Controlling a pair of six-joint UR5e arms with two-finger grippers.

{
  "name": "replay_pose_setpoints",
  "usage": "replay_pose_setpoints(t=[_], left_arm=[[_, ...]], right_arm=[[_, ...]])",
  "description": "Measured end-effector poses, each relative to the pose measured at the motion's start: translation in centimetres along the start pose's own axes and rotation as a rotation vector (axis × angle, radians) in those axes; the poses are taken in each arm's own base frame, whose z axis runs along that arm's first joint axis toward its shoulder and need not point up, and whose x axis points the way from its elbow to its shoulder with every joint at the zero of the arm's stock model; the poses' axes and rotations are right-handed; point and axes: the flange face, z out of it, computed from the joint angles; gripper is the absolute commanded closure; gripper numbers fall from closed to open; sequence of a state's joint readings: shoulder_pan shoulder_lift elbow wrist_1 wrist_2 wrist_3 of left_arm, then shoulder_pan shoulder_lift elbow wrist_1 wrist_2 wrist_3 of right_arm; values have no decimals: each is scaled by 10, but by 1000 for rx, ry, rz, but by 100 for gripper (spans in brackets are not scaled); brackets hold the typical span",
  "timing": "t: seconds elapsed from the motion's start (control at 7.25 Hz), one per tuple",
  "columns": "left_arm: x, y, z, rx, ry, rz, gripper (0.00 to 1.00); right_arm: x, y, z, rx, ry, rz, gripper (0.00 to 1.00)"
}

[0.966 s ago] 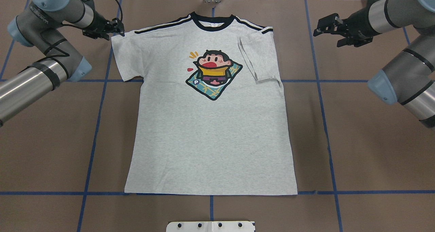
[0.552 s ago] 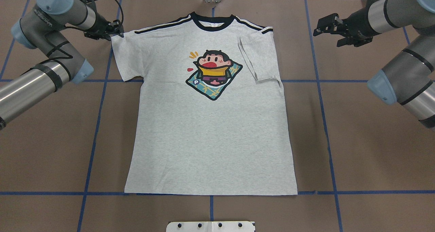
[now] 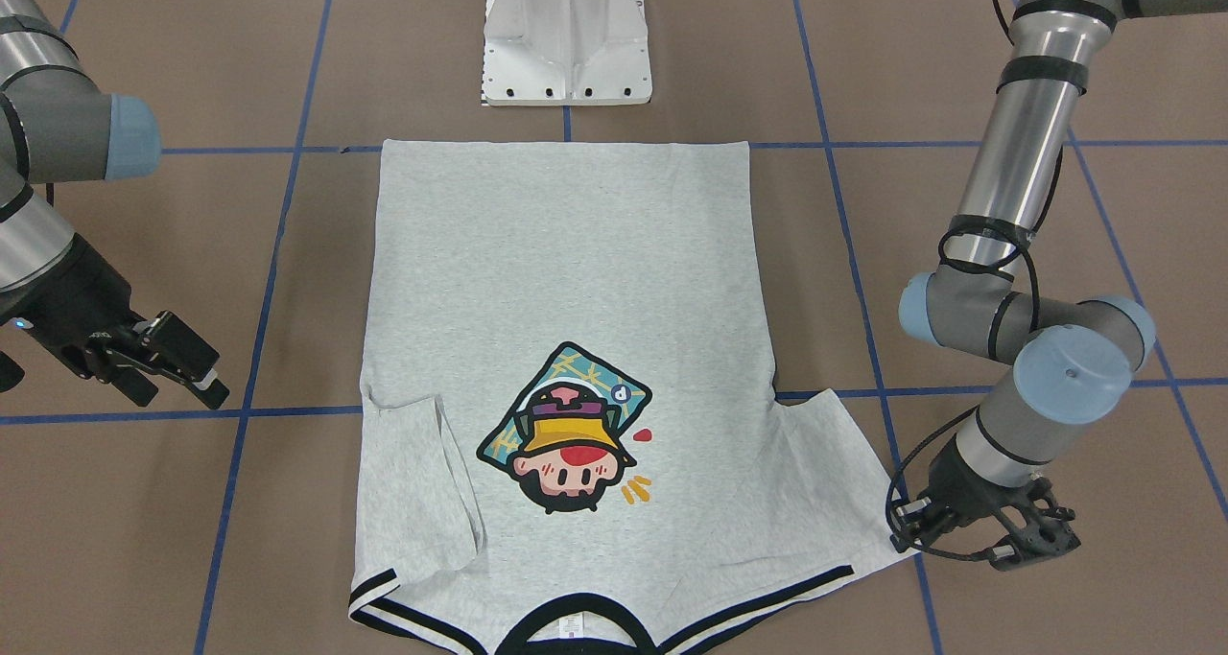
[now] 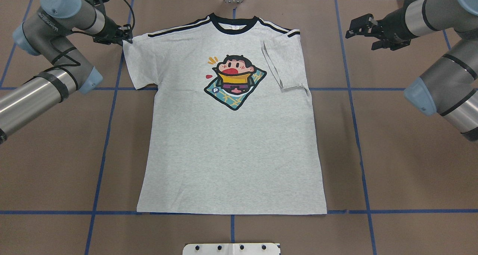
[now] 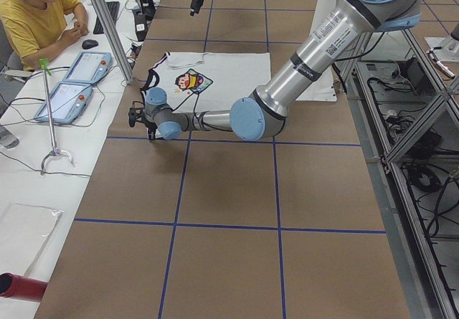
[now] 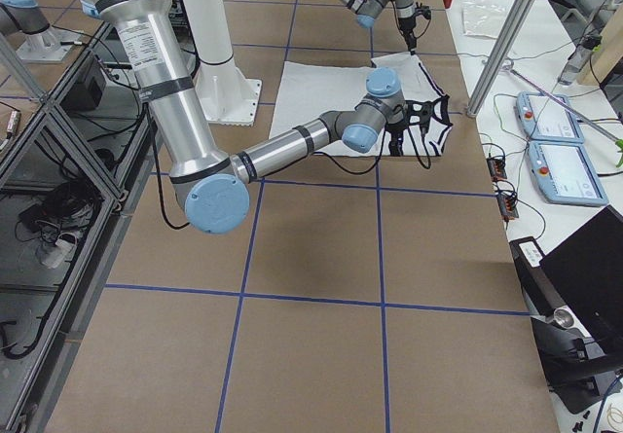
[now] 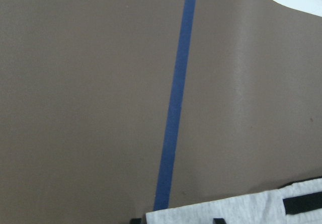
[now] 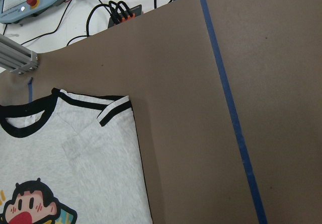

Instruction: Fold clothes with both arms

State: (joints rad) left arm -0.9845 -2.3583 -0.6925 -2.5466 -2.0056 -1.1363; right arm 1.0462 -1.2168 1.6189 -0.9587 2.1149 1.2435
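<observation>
One T-shirt [image 4: 231,154]: flat, print up, on the table [image 4: 403,165] between both grippers.
Two arms: left arm [image 4: 33,94], right arm [image 4: 444,72], one gripper each.
Left gripper [image 4: 126,37]: jaws apart, tips at the top corner of the outspread sleeve [image 4: 136,66].
Right gripper [image 4: 350,28]: jaws apart, holding nothing, well apart from the shirt; the folded-in sleeve [image 4: 285,66] is the part nearest it.
Hard to see: left fingertips barely show at the wrist view's bottom edge, cloth contact unclear; collar [image 3: 576,600] cut off in the front-facing view.
Around: blue tape lines [image 4: 107,135], one white pedestal [image 3: 566,51], one seated operator [image 5: 39,14], two pendants [image 5: 87,67].
</observation>
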Motion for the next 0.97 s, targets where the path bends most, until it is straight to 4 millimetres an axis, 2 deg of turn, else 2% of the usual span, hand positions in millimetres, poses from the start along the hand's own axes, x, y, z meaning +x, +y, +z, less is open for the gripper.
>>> replay_pose_setpoints(t=[0.28, 0.41, 0.55, 0.69, 0.83, 0.97], left_arm=[[-1, -1, 0, 1, -3, 0, 100], [6, -3, -6, 3, 11, 3, 100], [23, -5, -18, -2, 26, 4, 100], [51, -5, -36, -13, 33, -11, 100], [86, 3, -51, -25, 45, -42, 100], [123, 22, -53, -38, 61, -75, 100]], right_arm=[[0, 0, 0, -1, 0, 0, 0], [-1, 0, 0, -1, -1, 0, 0], [-1, 0, 0, -2, -2, -1, 0], [-2, 0, 0, -2, -2, -1, 0], [-1, 0, 0, -3, -2, -1, 0], [0, 0, 1, -5, 0, 0, 0]])
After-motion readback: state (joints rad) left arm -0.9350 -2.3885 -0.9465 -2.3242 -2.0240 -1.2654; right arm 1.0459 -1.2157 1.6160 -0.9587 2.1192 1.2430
